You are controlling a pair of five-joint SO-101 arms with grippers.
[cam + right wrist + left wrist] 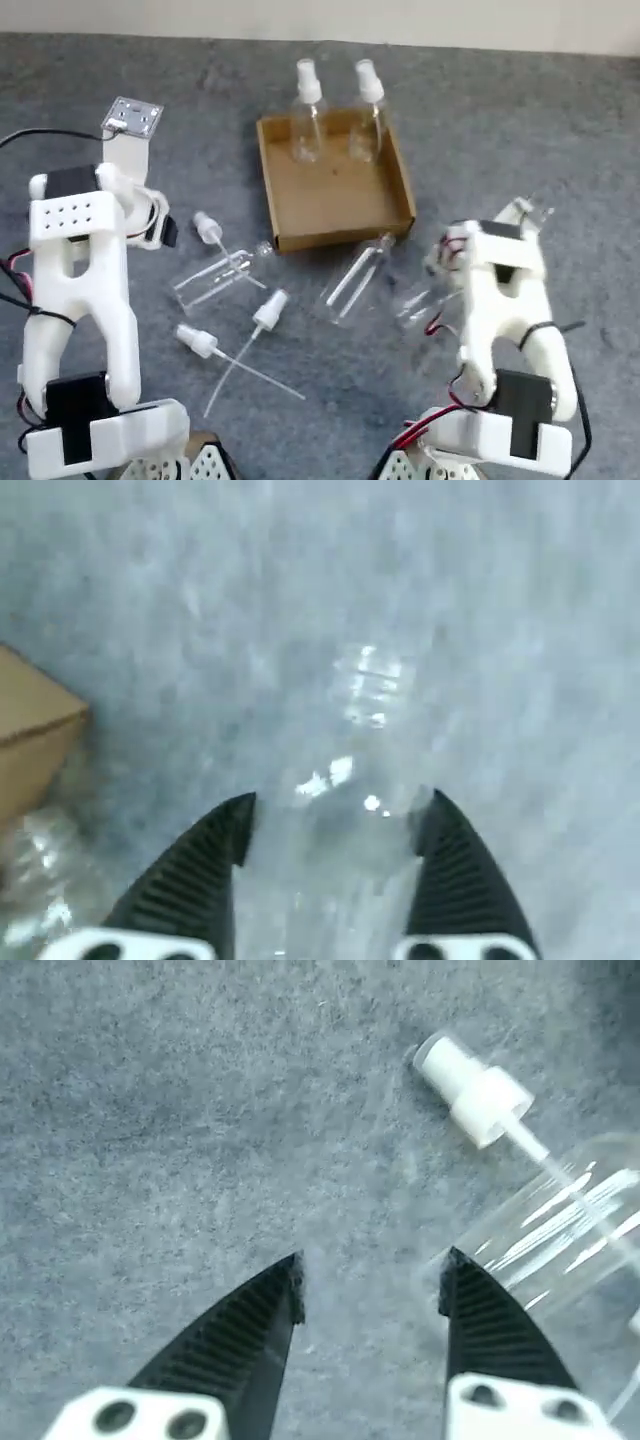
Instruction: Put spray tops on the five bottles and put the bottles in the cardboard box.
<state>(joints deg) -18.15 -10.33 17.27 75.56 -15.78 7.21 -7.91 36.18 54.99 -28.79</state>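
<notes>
Left claw [372, 1260] spread beside uncapped bottle [560, 1222], right claw [335, 800] straddling clear bottle [345, 772]

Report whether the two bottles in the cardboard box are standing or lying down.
Standing: both bottles rest on their bases by the cardboard box's far wall, spray tops pointing up.

No readable text, labels or numbers anywhere.
</notes>
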